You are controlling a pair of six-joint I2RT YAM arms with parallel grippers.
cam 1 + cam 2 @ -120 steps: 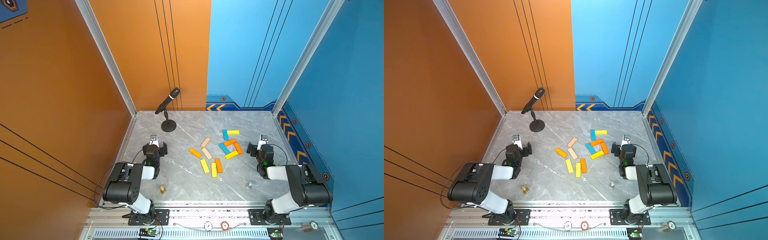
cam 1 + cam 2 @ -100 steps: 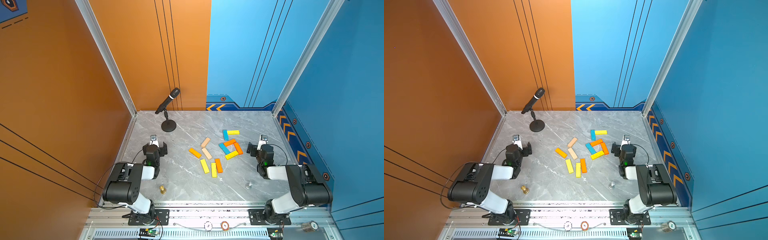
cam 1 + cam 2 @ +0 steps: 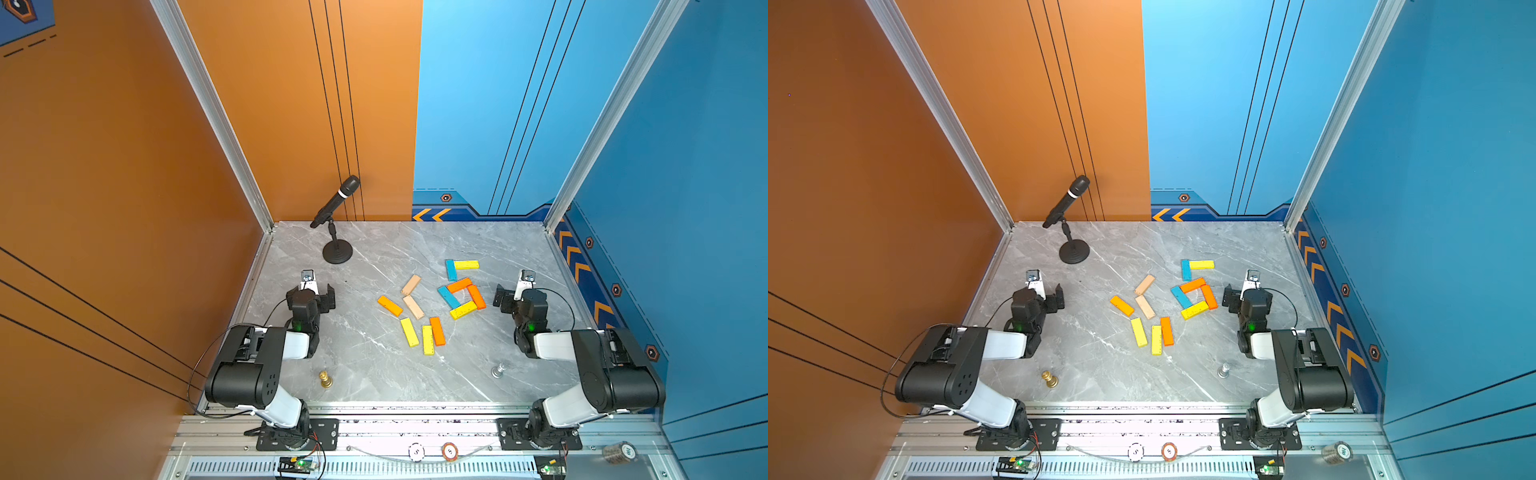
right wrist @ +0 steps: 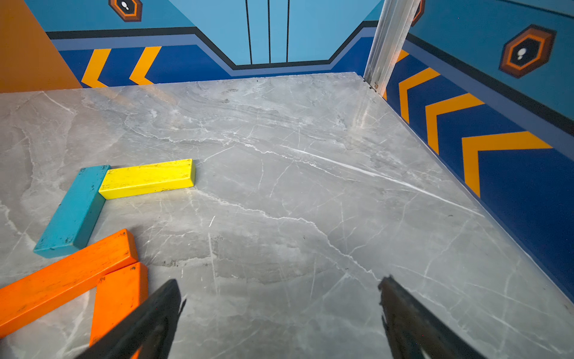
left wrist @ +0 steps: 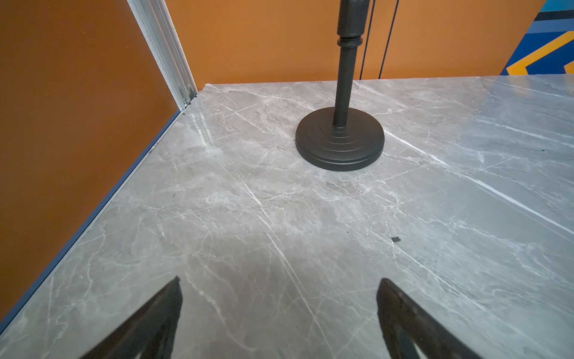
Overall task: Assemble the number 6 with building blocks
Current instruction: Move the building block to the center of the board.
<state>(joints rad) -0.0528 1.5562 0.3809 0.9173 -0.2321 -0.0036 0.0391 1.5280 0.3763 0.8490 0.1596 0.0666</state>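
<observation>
The building blocks lie flat on the grey marble table [image 3: 374, 374], right of centre. A blue block [image 3: 451, 270] and a yellow block [image 3: 466, 264] form a corner, and below them two orange [image 3: 459, 285], a blue [image 3: 448, 296] and a yellow [image 3: 463, 310] block make a tilted square. Loose pale wood [image 3: 411, 284], orange [image 3: 389, 305] and yellow [image 3: 409, 331] blocks lie to their left. My left gripper [image 3: 312, 291] [image 5: 279, 289] is open and empty over bare table at the left. My right gripper [image 3: 515, 293] [image 4: 279, 289] is open and empty just right of the square, beside an orange block [image 4: 119, 295].
A black microphone on a round stand [image 3: 337, 253] [image 5: 340, 140] stands at the back left, ahead of the left gripper. A gold chess piece [image 3: 325, 379] and a silver one [image 3: 498, 370] stand near the front edge. Walls close in the back and both sides.
</observation>
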